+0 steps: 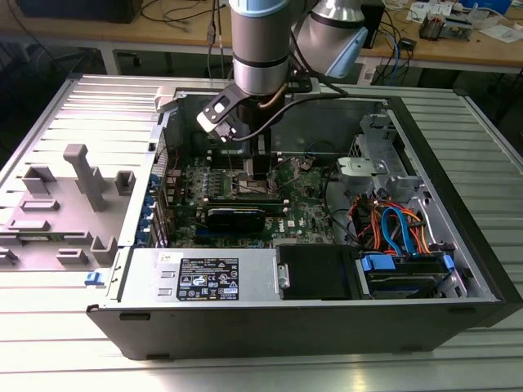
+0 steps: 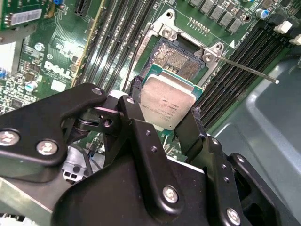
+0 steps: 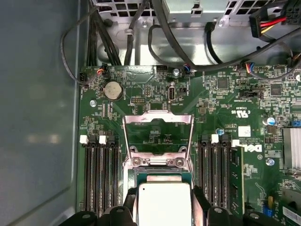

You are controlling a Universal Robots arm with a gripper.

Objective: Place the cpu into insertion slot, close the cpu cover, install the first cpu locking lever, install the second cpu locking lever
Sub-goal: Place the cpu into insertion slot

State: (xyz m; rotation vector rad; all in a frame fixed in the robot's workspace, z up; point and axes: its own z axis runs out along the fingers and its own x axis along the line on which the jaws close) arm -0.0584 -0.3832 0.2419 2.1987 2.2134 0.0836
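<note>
I have the gripper (image 2: 164,105) clamped on the cpu (image 2: 167,100): one black finger presses each of two opposite edges, and the dull silver top faces up between them. The chip hangs over the near edge of the insertion slot (image 2: 178,57). Most of the tan-gold contact field is uncovered beyond it. I cannot tell from here whether the chip touches the socket. It looks slightly tilted against the frame in the second wrist view.

In the first wrist view the cpu cover (image 3: 158,123) stands swung open on the far side of the socket. Green board shows through its big cut-out. A thin locking lever (image 2: 249,70) sticks out free past the socket corner and crosses above the black memory slots (image 2: 237,61). Banks of those slots run along both sides of the socket.

In the exterior view the arm (image 1: 260,49) drops in at 12 o'clock and reaches down into the open computer case (image 1: 458,245), onto the motherboard (image 1: 306,208) near mid-frame. The power supply (image 1: 204,276) lies at 6 o'clock from the arm's tip. The drive bay with orange and blue cables (image 1: 400,224) lies at 4 o'clock. At 9 o'clock, on the exterior view's left, grey plastic fixtures (image 1: 82,184) stand on the ribbed metal counter (image 1: 261,371).
</note>
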